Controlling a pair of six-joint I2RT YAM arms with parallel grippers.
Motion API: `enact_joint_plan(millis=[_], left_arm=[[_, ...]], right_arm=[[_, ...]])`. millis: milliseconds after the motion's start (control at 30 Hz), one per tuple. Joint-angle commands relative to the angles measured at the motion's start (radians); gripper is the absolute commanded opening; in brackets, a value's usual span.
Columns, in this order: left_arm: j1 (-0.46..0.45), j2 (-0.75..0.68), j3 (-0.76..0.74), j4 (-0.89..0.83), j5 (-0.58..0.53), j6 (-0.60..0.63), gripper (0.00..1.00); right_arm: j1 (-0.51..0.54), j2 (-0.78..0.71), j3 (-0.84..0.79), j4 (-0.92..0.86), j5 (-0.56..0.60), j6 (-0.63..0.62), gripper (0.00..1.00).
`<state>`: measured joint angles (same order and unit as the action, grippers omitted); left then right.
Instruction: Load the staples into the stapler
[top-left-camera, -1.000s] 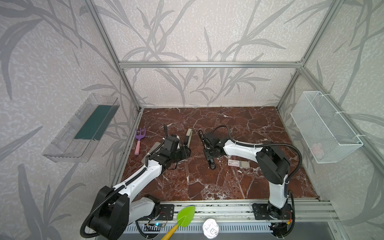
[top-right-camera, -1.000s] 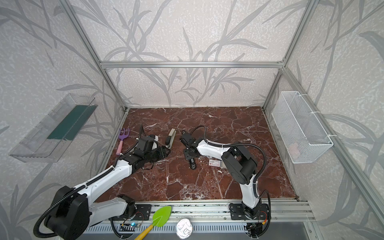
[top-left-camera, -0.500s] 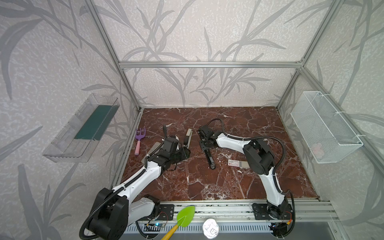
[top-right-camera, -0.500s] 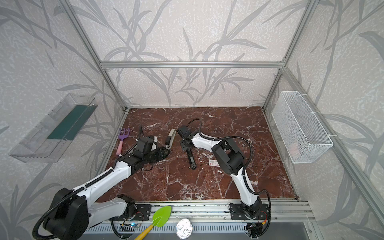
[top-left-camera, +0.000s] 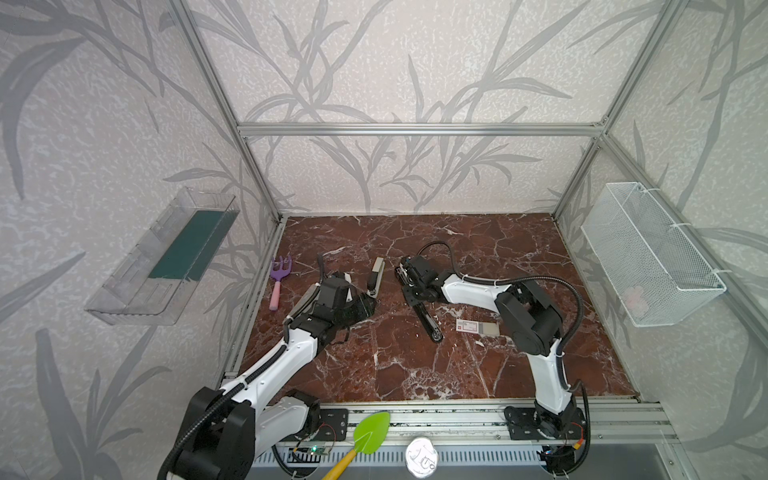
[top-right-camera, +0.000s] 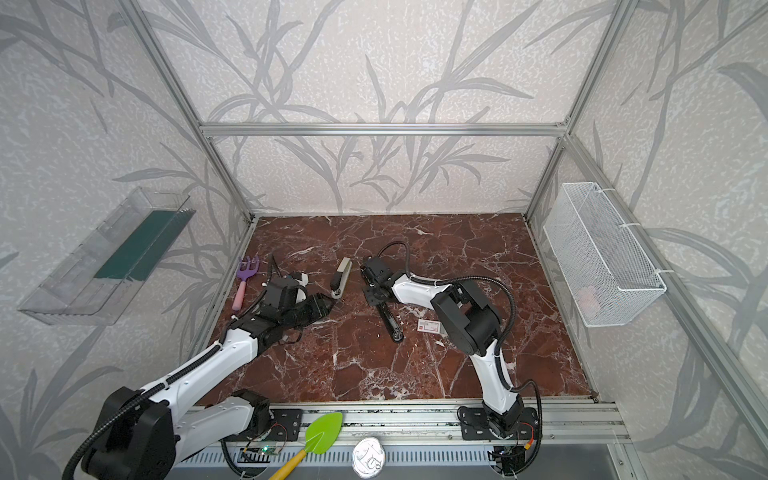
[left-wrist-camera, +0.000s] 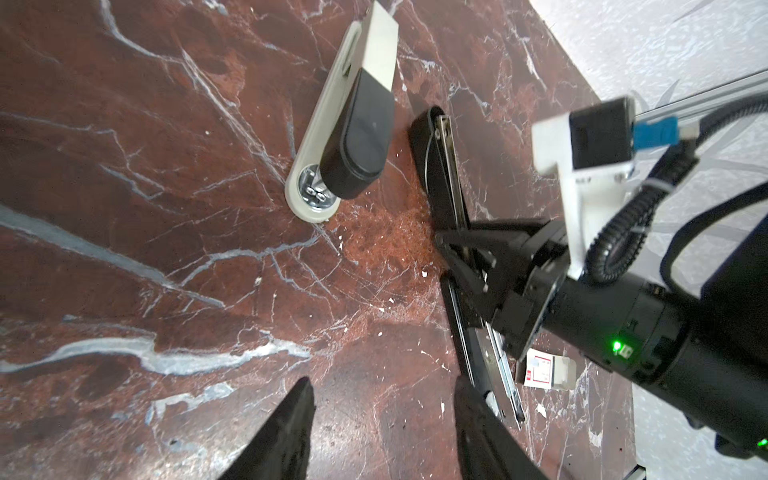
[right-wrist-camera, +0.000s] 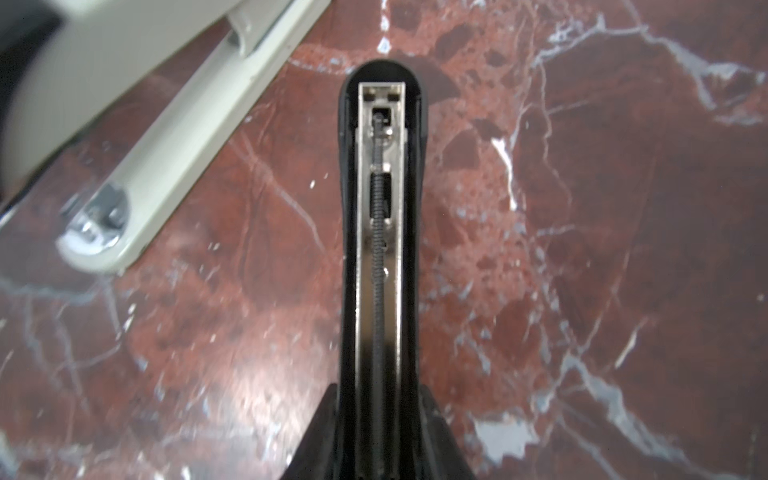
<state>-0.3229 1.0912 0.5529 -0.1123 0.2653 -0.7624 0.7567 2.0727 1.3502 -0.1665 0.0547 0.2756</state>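
Right jaws now tighter, clamped around opened stapler (top-left-camera: 427, 322), long axis far-left to near-right; left jaws half-open, empty.

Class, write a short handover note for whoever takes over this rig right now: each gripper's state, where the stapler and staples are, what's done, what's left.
Left gripper: open, empty, above the table near the beige-and-black stapler.
Right gripper: closed around the stapler, fingers against both sides.
Done: the stapler is swung open on the table, silver rail exposed, no staples visible in it.
The staples box lies on the table beside the stapler, ungripped.
Left to do: move staples from box into rail, close stapler.
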Motion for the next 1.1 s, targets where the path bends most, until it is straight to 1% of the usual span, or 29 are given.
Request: enact_joint_plan(millis=[0, 133, 200, 367, 600, 833, 933, 1000, 1067], left_arm=[[0.021, -0.038, -0.030, 0.062, 0.008, -0.012, 0.59], [0.051, -0.048, -0.060, 0.131, 0.031, -0.025, 0.67], [0.072, -0.040, -0.067, 0.163, 0.051, -0.030, 0.68], [0.106, -0.007, -0.093, 0.280, 0.090, -0.038, 0.70], [0.124, 0.094, -0.110, 0.432, 0.165, -0.084, 0.70], [0.124, 0.115, -0.116, 0.476, 0.171, -0.080, 0.71], [0.125, 0.136, -0.111, 0.513, 0.194, -0.086, 0.70], [0.125, 0.158, -0.104, 0.533, 0.216, -0.089, 0.69], [0.125, 0.181, -0.098, 0.539, 0.232, -0.089, 0.64]], right_arm=[[0.013, -0.102, -0.126, 0.185, -0.078, -0.023, 0.15], [0.048, -0.184, -0.264, 0.369, -0.115, -0.072, 0.14], [0.068, -0.209, -0.326, 0.469, -0.116, -0.092, 0.14], [0.104, -0.227, -0.399, 0.601, -0.140, -0.120, 0.14], [0.148, -0.243, -0.440, 0.705, -0.159, -0.151, 0.14], [0.160, -0.250, -0.471, 0.767, -0.196, -0.167, 0.15], [0.166, -0.247, -0.483, 0.796, -0.205, -0.177, 0.15], [0.168, -0.244, -0.482, 0.801, -0.212, -0.177, 0.15], [0.170, -0.243, -0.482, 0.806, -0.219, -0.183, 0.15]])
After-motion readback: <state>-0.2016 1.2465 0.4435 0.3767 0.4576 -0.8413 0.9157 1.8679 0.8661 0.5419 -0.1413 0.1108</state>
